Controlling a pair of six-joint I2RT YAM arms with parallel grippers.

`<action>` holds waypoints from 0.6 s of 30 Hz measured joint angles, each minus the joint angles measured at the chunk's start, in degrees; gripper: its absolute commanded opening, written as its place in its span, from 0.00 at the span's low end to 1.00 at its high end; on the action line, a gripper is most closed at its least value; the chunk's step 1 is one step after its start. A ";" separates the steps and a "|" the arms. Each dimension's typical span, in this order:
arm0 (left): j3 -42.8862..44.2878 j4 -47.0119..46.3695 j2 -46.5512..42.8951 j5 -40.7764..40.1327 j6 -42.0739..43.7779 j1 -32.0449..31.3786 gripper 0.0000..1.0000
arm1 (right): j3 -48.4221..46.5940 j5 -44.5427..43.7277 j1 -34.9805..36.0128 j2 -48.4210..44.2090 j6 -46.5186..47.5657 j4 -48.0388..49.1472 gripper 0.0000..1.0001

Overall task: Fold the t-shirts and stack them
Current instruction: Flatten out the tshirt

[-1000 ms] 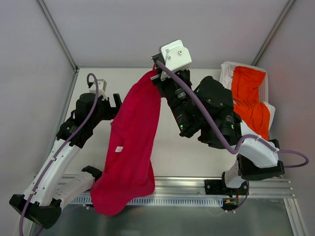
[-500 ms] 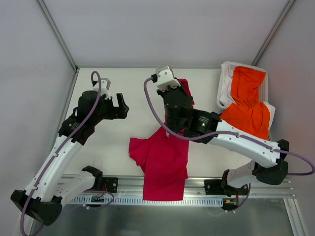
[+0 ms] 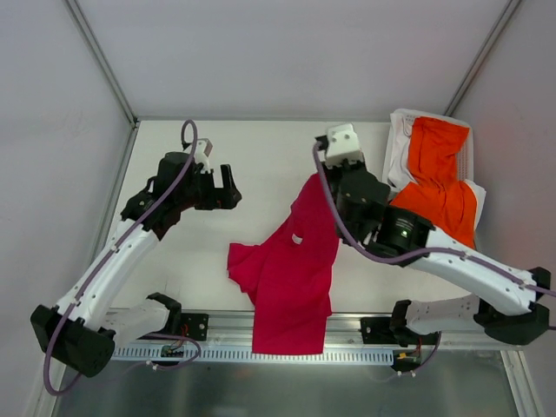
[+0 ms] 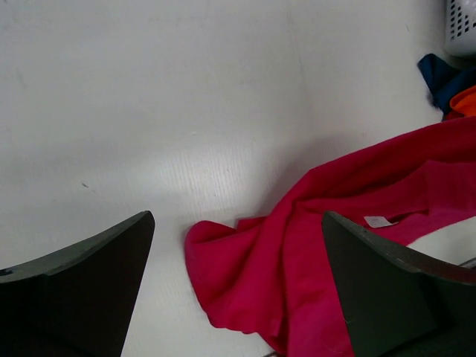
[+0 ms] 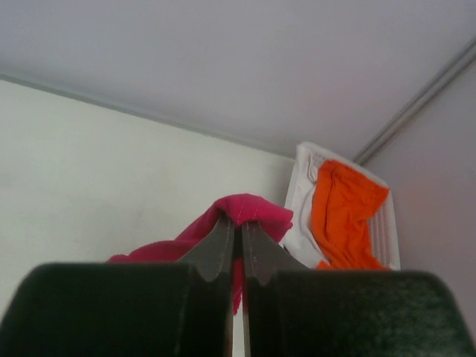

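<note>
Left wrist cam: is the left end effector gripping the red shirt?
No: the left end effector stands wide open, and the crimson t-shirt lies on the table apart from it.

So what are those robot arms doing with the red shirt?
The right pincer is shut on one end of the red shirt and holds it up. The rest of the shirt lies rumpled on the table. The left pincer is open and holds nothing, hovering near the shirt. The orange shirt is draped over a white basket in the far right corner. Nothing is folded or stacked yet.
</note>
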State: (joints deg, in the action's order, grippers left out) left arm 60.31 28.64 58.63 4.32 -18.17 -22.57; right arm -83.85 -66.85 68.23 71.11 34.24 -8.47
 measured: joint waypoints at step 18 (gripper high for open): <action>0.02 2.36 23.19 -9.77 -15.61 -25.20 0.96 | 22.16 -10.43 -0.24 -32.39 -37.40 -36.87 0.00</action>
State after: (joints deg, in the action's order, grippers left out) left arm 60.34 31.00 81.82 -5.45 -33.78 -47.77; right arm -61.69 -77.28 67.99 38.72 -3.16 -45.34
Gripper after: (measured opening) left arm 0.959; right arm 0.028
